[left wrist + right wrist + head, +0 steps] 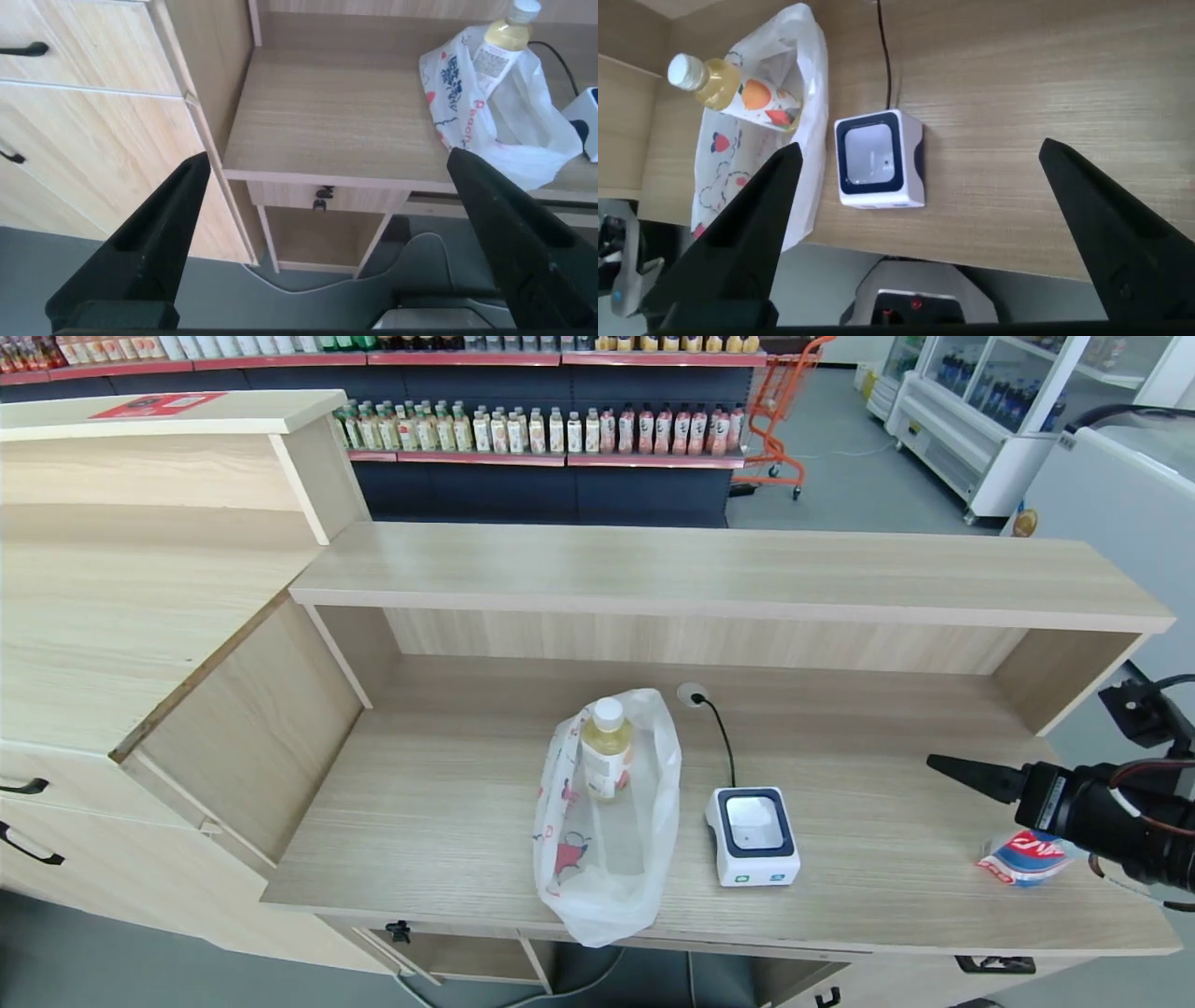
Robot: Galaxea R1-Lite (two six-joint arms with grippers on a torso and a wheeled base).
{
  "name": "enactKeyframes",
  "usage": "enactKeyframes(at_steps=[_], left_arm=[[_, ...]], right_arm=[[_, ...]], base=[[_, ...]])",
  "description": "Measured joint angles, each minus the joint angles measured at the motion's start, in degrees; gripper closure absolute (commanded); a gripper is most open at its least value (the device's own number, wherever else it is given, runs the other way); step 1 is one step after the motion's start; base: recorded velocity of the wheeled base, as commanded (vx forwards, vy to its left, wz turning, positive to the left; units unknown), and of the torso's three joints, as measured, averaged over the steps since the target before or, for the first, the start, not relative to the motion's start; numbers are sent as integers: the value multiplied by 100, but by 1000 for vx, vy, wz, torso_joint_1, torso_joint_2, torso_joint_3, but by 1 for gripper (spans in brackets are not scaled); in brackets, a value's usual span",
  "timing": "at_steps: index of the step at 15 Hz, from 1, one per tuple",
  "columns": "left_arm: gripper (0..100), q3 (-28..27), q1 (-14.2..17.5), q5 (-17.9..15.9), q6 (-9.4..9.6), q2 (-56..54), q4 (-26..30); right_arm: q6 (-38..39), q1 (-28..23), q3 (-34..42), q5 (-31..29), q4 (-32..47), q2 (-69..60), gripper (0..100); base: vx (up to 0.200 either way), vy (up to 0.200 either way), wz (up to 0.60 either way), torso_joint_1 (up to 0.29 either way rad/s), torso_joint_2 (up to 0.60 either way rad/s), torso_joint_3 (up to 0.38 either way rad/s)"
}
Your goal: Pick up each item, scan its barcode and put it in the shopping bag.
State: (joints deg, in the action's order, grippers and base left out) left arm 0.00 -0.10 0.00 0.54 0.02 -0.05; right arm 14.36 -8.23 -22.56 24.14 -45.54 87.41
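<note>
Grips nothing with the right gripper (921,145), fingers spread wide. Finds the snack packet (1027,857) just beneath and behind the tips, flat on the counter (887,887). Farther ahead, scanner (752,835), then bag (597,868) holding bottle (607,751); farthest, left gripper (327,157), equally spread.

wooden counter (420,803) bears shopping bag (597,887), scanner (754,835) and snack packet (1025,859).
</note>
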Motion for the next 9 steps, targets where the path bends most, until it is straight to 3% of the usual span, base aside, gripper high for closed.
enactKeyframes(at_steps=[9], left_arm=[[0,0,0,0,6,0,-2]], right_arm=[[378,-191,24,-11,646,-571,0]], base=[[0,-200,0,1,2,1]])
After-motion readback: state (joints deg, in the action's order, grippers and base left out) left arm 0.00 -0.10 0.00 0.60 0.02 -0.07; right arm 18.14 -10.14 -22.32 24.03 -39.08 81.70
